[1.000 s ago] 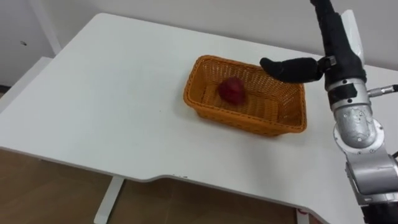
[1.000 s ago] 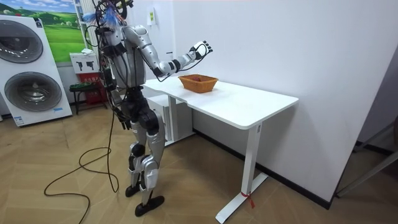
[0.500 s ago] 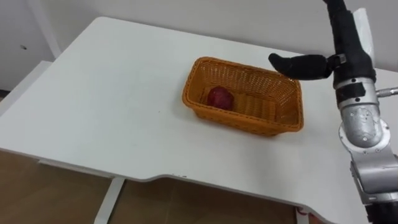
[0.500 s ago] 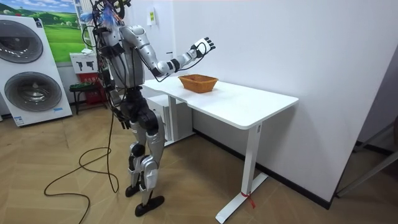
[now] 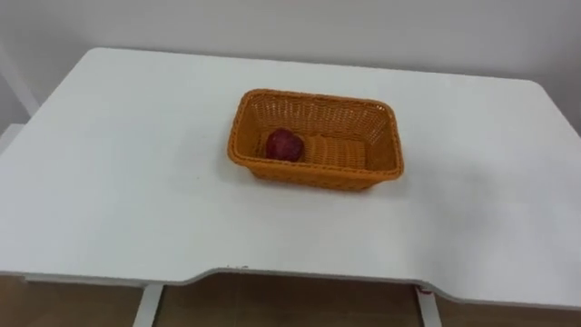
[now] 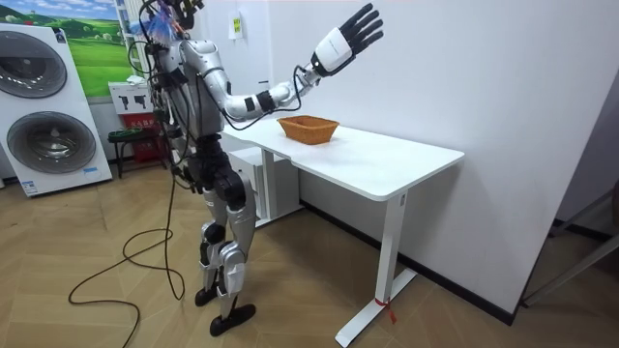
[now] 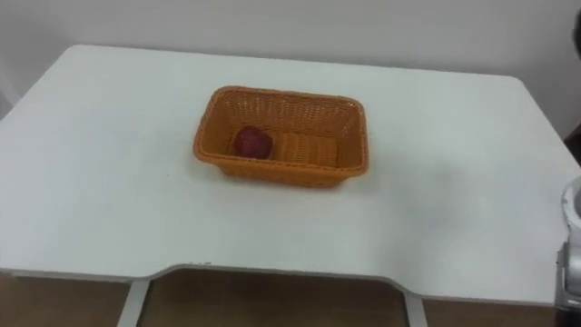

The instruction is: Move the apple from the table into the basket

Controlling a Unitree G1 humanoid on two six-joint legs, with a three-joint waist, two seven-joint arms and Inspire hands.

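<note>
- Red apple (image 5: 284, 143) lies inside basket (image 5: 309, 173), at its left end, on worktop (image 5: 118, 182).
- R robot hand (image 6: 348, 34) up high above basket; fingers spread apart, holding nothing.
- Placing looks done; prob. only lowering the arm is left.

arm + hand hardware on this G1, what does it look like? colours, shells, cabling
Right hand: black fingers on a white shell. Right arm: rounded silver-grey segments, with black bands along the forearm toward the wrist. The same silver casing shows at the right edge of the right eye view. From the room view I can make out a loose black cable along the arm, looping near the wrist, but no marking on the arm itself.
</note>
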